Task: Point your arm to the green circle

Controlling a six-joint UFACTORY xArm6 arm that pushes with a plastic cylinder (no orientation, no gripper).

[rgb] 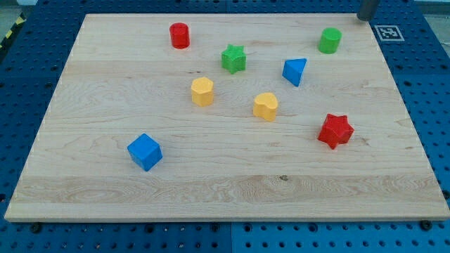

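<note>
The green circle [329, 40], a short upright cylinder, is my landmark; it stands near the top right corner of the wooden board [225, 190]. It looks like a small, stiff and light block with smooth sides, so I judge it will slide easily if touched. I only need to point at it, so the best approach is to its round side, stopping just beside it.

From near to far, I count seven other blocks:
- One blue cube [145, 152], far down-left of it.
- One red star [335, 131], below it.
- Two yellow blocks [266, 106] [202, 91], down-left.
- One blue triangle [295, 71], just down-left.
- One green star [233, 58], to its left.
- One red cylinder [180, 35], far left.

My tip [365, 18] is up-right of the green circle, apart from it. The rod has no fingers and holds nothing.
</note>
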